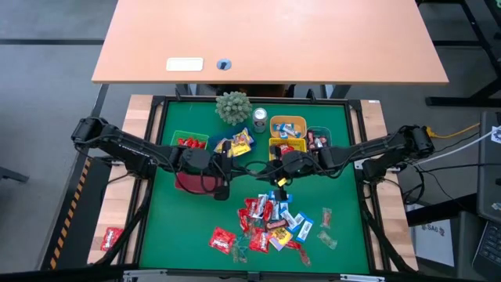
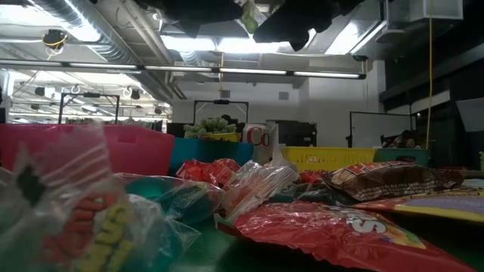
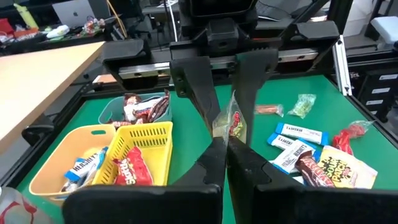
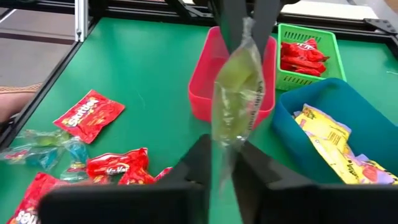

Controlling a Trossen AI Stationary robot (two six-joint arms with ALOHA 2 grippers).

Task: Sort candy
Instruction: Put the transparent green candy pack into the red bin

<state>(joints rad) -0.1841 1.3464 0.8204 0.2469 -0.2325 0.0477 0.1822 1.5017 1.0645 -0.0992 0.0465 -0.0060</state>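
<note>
**One sweet, two pincers**

Nearest, at the front of the green table: loose candy in red, blue-and-white and clear wrappers, heaped right of centre. Above mid-table, held clear of the surface: a single sweet in a clear wrapper with yellow-green inside. Clamped tight on one end of it: the left pincer, reaching in from the left. At the other end, with the wrapper running between its tips: the right pincer; letting go. Below and just left: a red bin. Farther back: green, blue and yellow bins, each with candy inside. Farthest: a can beside a plant.
</note>
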